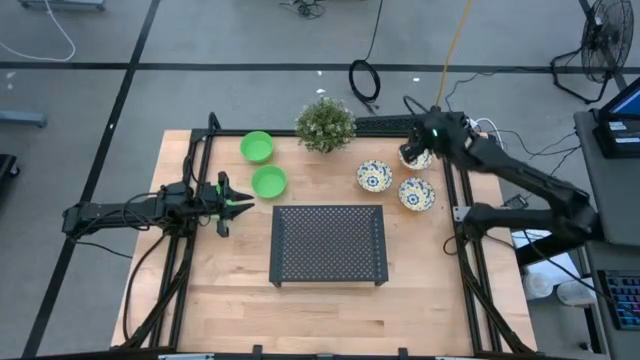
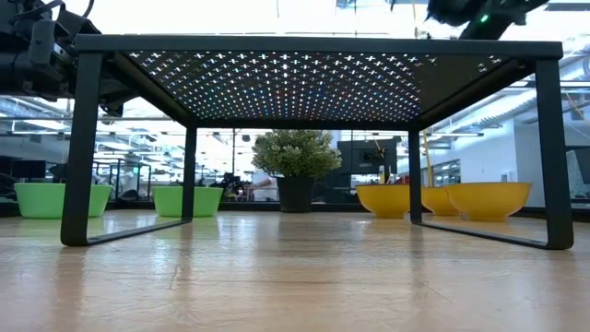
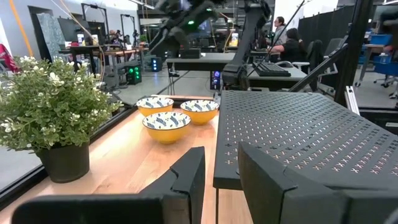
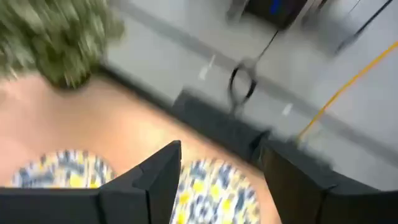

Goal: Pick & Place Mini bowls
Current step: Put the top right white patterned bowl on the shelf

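Three patterned bowls (image 1: 375,176) sat right of the plant (image 1: 325,124); the right gripper (image 1: 414,154) hovered spread above the rear one. The left gripper (image 1: 232,203), part-spread and empty, waited beside two green bowls (image 1: 269,181).

Two mini bowls (image 1: 257,146) (image 1: 269,181) are plain bright green. Three more (image 1: 374,176) (image 1: 416,192) (image 1: 417,156) are white inside with a blue-and-yellow floral pattern; from the low view their outer walls (image 2: 489,198) read solid yellow. The potted plant (image 1: 325,123) has pale green foliage in a dark pot (image 2: 297,194). The perforated rack (image 1: 329,244) is black, dotted with small cross-shaped holes. The bench (image 1: 230,280) is light, streaky wood. Both arms are black, each showing a green light.
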Robot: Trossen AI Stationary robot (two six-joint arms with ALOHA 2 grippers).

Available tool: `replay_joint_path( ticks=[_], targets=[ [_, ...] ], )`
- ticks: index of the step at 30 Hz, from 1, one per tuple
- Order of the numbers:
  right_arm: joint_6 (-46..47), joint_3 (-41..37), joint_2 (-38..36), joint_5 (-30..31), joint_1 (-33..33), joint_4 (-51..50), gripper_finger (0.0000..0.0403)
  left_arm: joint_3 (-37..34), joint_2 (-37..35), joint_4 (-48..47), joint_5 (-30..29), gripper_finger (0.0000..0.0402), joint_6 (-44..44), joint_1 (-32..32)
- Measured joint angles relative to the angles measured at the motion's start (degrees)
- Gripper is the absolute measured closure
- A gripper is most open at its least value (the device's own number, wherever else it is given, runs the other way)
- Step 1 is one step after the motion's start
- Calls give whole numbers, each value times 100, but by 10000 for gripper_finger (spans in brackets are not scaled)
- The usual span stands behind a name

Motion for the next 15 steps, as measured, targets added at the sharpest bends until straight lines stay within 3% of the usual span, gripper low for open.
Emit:
replay_joint_path(
  ticks=[9, 11, 15],
  targets=[
    [-111, 293, 1026, -1622, -2123, -800, 202, 0, 0, -1, 0, 302, 0, 0],
    [-144, 293, 1049, -2050, -2276, -861, 200, 0, 0, -1, -1, 302, 0, 0],
    [117, 300, 1032, -2200, -2283, -814, 202, 0, 0, 11, 0, 302, 0, 0]
  ],
)
